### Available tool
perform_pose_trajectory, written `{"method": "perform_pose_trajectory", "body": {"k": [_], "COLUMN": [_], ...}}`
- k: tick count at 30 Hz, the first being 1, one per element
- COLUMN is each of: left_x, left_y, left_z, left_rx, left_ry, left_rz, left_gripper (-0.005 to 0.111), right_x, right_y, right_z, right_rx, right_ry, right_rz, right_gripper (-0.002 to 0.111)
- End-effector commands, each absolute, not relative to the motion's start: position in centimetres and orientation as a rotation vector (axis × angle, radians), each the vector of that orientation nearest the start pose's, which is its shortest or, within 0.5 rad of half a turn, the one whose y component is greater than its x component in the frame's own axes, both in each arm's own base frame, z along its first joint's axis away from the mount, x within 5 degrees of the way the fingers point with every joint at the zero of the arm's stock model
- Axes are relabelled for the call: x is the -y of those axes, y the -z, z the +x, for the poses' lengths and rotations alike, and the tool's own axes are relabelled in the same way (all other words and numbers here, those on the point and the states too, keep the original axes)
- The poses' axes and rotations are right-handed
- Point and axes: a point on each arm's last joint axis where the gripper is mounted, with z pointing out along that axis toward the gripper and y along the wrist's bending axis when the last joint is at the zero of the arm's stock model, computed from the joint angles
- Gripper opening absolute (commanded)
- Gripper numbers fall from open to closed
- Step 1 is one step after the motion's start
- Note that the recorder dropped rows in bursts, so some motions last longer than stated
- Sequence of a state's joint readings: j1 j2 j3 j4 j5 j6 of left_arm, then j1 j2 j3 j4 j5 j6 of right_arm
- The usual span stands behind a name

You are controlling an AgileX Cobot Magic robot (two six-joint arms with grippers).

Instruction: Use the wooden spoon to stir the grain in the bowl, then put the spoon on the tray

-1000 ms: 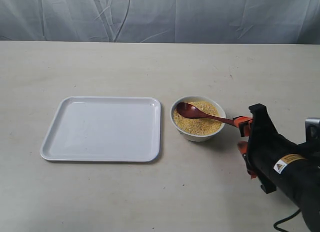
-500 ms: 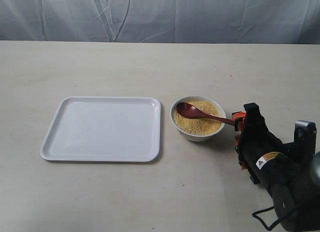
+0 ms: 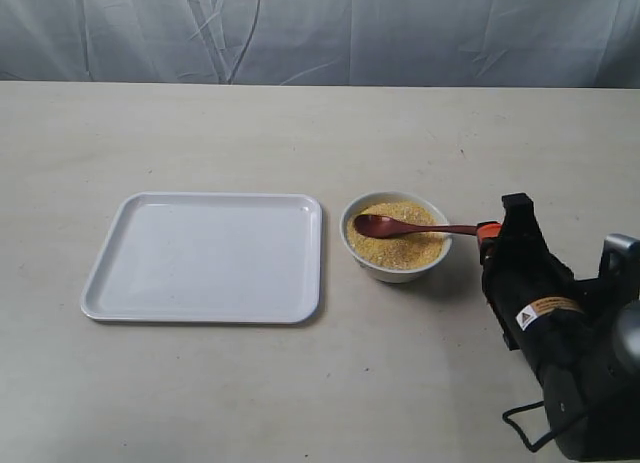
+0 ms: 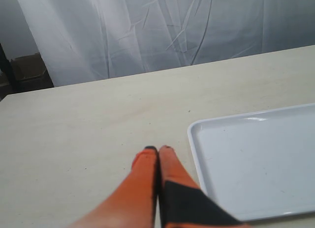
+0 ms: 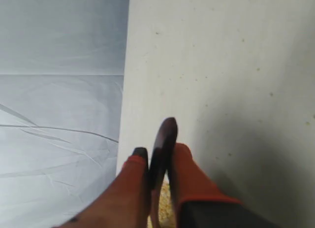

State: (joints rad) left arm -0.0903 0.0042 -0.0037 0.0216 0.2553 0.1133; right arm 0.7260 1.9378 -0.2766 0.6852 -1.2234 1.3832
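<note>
The small white bowl (image 3: 395, 268) stands just right of the tray (image 3: 207, 255) and is full of yellow grain (image 3: 395, 247). The dark wooden spoon (image 3: 390, 226) lies with its head in the grain and its handle reaching right over the rim. My right gripper (image 3: 485, 230) is shut on the handle's end. In the right wrist view the spoon (image 5: 162, 142) shows between the orange fingers (image 5: 189, 181), with grain (image 5: 165, 208) below. My left gripper (image 4: 157, 150) is shut on nothing, high over the table beside the tray's (image 4: 256, 164) edge; the exterior view does not show it.
A beige table (image 3: 300, 133) carries everything, with a grey cloth backdrop (image 3: 320, 33) behind its far edge. The right arm's black body (image 3: 555, 343) fills the near right corner.
The spoon's handle has swung from slanting toward the near right to nearly level, and the head has shifted in the grain. The right arm has turned and moved slightly away from the camera.
</note>
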Motion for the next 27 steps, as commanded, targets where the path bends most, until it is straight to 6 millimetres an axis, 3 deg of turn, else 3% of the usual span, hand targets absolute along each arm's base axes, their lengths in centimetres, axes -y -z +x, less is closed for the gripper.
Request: {"method": "perform_pose_trajectory", "body": {"k": [1,8,20,27], "left_x": [0.5,0.5,0.5,0.5], "left_y": [-19.1,-19.1,-19.1,-19.1], "left_z": [5.5,5.5,5.5,5.5], "left_rx": [-1.72,-1.72,-1.72,-1.72], "left_ry": [-0.034,-0.034,-0.034,-0.034], "left_rz": [0.188,0.188,0.188,0.188], "left_gripper": [0.0,0.0,0.0,0.0], "right_x": [-10.7,-10.8,-10.8,-11.6], "right_y": [-8.9,-8.9,-11.9,-15.9], "right_z": [20.3,20.3,20.8,21.3], "right_rx": [-1.606,-1.607,-1.49,-1.534], "right_ry": [-0.903,-0.904,-0.987,-0.859], "right_rz": [1.27,1.257,1.25,0.845], "right_gripper": [-0.001,-0.001,-0.001,-0.001]}}
